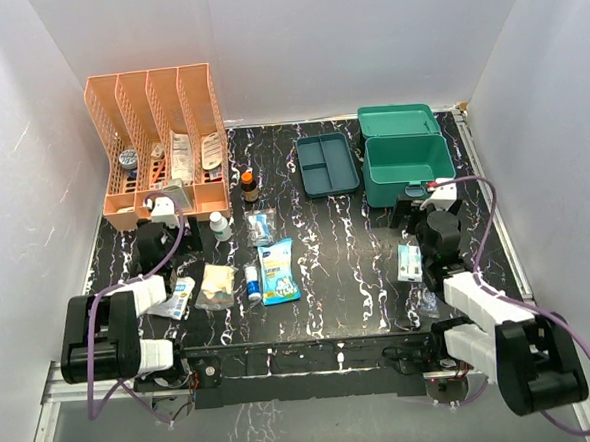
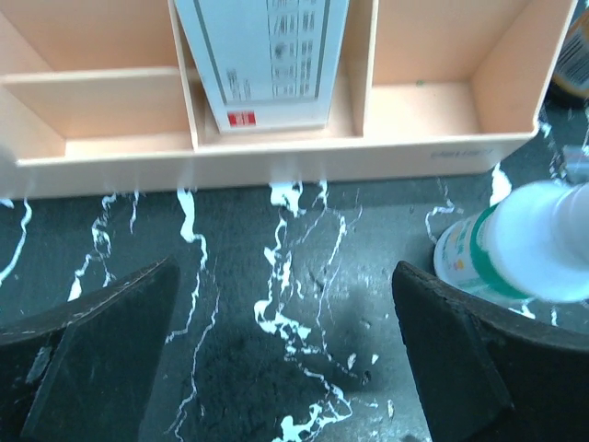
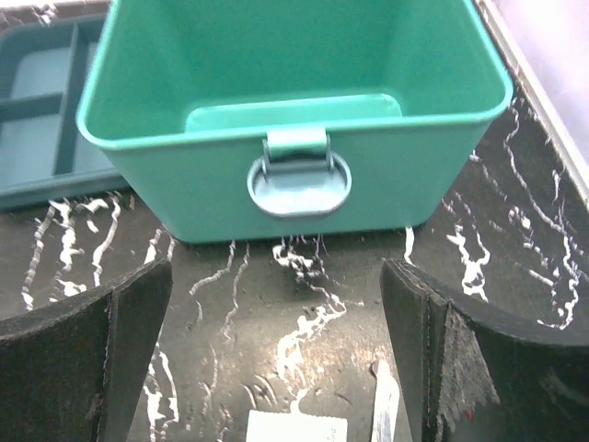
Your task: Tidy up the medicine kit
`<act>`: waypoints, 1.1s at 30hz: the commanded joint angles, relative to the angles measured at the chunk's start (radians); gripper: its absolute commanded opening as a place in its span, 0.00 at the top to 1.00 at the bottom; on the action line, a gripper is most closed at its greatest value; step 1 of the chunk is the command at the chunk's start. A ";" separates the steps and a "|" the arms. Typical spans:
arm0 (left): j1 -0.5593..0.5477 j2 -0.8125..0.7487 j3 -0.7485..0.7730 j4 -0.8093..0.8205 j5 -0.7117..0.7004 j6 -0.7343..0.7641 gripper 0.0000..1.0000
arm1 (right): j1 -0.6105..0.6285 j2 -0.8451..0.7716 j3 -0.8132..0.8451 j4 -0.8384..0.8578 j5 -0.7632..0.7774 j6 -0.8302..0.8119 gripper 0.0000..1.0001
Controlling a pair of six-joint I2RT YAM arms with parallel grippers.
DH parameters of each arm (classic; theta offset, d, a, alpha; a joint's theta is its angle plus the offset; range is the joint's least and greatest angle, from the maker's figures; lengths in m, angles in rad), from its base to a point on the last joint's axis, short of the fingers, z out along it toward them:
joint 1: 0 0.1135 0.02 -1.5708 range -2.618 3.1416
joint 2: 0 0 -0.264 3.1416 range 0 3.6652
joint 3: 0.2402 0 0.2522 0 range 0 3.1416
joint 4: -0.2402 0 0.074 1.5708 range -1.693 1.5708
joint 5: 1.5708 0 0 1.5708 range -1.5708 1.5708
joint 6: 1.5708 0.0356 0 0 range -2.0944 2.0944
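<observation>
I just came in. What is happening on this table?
The robot is organizing the medicine kit, and nothing is packed yet. The kit stands open and empty at the far right, its divided insert tray lying on the table to its left. The right gripper is open and empty in front of the kit's latch. The left gripper is open and empty before the orange file rack, beside a small white bottle. Packets and bottles lie loose mid-table.
</observation>
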 commanded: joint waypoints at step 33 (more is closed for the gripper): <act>0.004 -0.190 0.436 -0.751 0.084 -0.014 0.01 | 0.139 0.847 1.376 -1.176 0.150 0.046 0.40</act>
